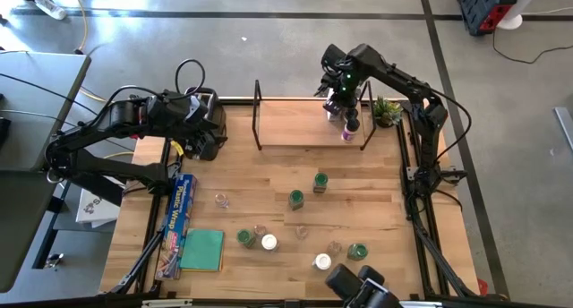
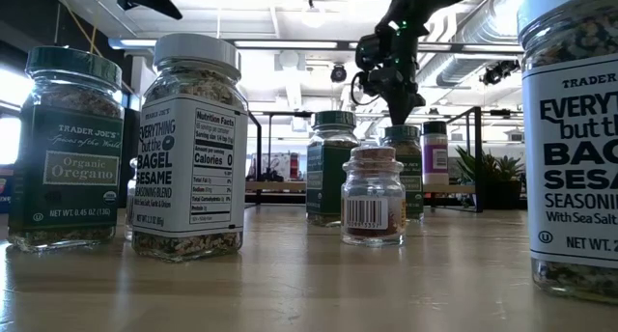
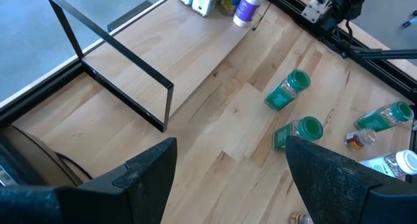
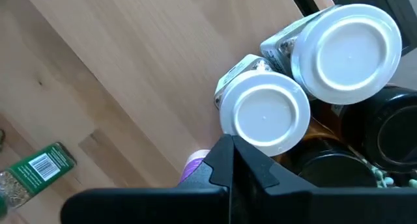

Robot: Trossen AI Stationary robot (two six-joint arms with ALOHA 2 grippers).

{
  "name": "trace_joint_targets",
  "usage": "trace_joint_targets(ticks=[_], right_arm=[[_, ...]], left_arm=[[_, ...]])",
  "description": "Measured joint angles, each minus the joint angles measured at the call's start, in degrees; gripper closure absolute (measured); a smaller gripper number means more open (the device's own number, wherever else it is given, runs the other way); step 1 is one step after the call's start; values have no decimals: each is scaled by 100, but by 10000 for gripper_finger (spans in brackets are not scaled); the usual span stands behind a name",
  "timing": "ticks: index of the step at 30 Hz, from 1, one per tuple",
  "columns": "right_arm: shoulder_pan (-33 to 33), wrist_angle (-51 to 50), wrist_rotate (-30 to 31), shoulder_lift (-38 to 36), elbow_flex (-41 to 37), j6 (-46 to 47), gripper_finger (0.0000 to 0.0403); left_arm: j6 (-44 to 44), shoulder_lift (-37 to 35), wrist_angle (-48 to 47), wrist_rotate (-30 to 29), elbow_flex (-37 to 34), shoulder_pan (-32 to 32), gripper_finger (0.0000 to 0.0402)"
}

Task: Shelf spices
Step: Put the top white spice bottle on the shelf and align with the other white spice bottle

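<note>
The shelf (image 1: 295, 122), a light board with black end frames, stands at the table's far middle. Several spice jars cluster on its right end: two white-lidded (image 4: 264, 116) (image 4: 348, 45), a purple one (image 1: 347, 134) and dark-lidded ones (image 4: 384, 133). My right gripper (image 4: 231, 162) is shut and points down over this cluster. More jars (image 1: 295, 199) (image 1: 320, 181) (image 1: 269, 243), with green or white lids, stand and lie on the table's middle and near part. My left gripper (image 3: 228, 178) hovers open at the far left, by the shelf's left frame (image 3: 124, 74). My right gripper's shut fingers (image 4: 247, 168) point down beside the near white-lidded jar's lid (image 4: 264, 116) and over the purple jar (image 4: 195, 165). I cannot tell whether they touch either one. Nothing is between the fingers.
A black-and-silver toaster (image 1: 210, 120) stands at the far left under my left arm. A small potted plant (image 1: 387, 111) sits right of the shelf. A long blue box (image 1: 179, 220) and a green pad (image 1: 203, 250) lie at the near left. A dark object (image 1: 358, 286) is at the near edge.
</note>
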Motion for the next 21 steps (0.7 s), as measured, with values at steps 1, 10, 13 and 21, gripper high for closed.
trace_joint_targets(ticks=[1,10,13,21], right_arm=[[1,5,0,0,0,-4,401],[12,-28,-176,-63,-7,2,401],[12,-34,-179,-96,-7,2,401],[12,132,-179,-96,-7,-24,401]], left_arm=[[0,0,-2,-1,0,0,119],[0,0,1,0,0,0,119],[2,-2,0,0,0,0,119],[2,-2,1,0,0,0,119]])
